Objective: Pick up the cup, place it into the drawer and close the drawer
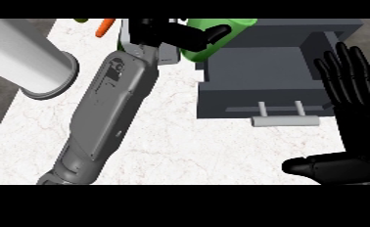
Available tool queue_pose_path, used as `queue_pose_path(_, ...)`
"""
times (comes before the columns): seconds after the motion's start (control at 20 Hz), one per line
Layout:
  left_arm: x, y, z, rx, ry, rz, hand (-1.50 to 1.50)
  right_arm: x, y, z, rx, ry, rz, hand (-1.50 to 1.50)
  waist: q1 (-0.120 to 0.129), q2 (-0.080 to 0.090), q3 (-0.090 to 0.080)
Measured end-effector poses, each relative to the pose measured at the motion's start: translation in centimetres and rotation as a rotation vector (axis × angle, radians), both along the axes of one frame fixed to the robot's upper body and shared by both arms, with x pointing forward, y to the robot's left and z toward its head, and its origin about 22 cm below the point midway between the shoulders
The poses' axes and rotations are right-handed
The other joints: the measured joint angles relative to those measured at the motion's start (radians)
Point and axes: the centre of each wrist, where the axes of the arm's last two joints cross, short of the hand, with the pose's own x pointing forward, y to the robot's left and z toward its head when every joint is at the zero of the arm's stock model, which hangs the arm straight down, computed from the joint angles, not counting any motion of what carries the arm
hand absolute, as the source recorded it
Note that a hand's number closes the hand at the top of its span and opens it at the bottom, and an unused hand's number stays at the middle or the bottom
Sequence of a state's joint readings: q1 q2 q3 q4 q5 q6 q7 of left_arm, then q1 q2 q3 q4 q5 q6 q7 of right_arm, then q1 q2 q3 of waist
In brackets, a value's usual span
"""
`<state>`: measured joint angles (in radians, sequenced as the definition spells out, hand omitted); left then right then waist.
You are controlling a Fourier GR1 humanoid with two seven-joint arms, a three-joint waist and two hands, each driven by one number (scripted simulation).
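Your left hand (180, 34) has its fingers curled round the green cup (198, 54), which hangs at the left rim of the open drawer (260, 69). Carry it rightward from the hand, clear of that wall, before letting go. Your right hand (347, 103) rests open beyond the drawer.

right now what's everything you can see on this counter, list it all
drawer: one, grey, open, right of centre
handle: one, pale bar, on the drawer's front
cup: one, green, top centre, at the drawer's far left corner
cylinder: one, white, left edge
orange item: one, top edge, too small to name
counter: white, marbled
left forearm: grey, lower left to top centre
left hand: black, curled round the cup
right hand: black, open, fingers up, right edge
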<state>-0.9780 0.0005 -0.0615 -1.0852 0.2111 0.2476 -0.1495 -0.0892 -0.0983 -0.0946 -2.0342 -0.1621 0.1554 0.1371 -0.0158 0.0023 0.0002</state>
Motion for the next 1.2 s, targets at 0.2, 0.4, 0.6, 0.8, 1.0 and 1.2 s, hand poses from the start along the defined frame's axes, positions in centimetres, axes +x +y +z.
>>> queue_pose_path(0.2,1.0,-1.6,-0.4,0.025,0.028,0.013,1.5,-0.1,-0.3,0.3,-0.008,-0.001,0.006,-1.5,-0.005,0.001,0.0)
queue_pose_path(0.4,1.7,-3.2,-0.4,0.044,0.05,0.028,1.5,0.0,0.0,0.5,-0.001,-0.003,0.013,-1.5,-0.012,0.002,0.0)
queue_pose_path(0.6,2.3,-4.1,-1.5,0.06,0.076,0.04,1.5,-0.1,-0.3,0.1,-0.002,-0.009,0.015,-1.5,-0.02,0.004,0.0)
queue_pose_path(0.8,2.9,-4.7,-2.1,0.084,0.102,0.046,1.5,0.2,-0.4,0.2,-0.005,-0.011,0.019,-1.5,-0.027,0.007,0.0)
queue_pose_path(1.0,3.3,-5.0,-3.2,0.135,0.116,0.057,1.5,0.7,-0.2,0.0,-0.006,-0.019,0.032,-1.5,-0.04,0.01,0.001)
queue_pose_path(1.2,3.3,-5.5,-3.5,0.189,0.122,0.055,1.5,0.5,0.7,0.0,0.002,-0.017,0.051,-1.5,-0.054,0.012,0.001)
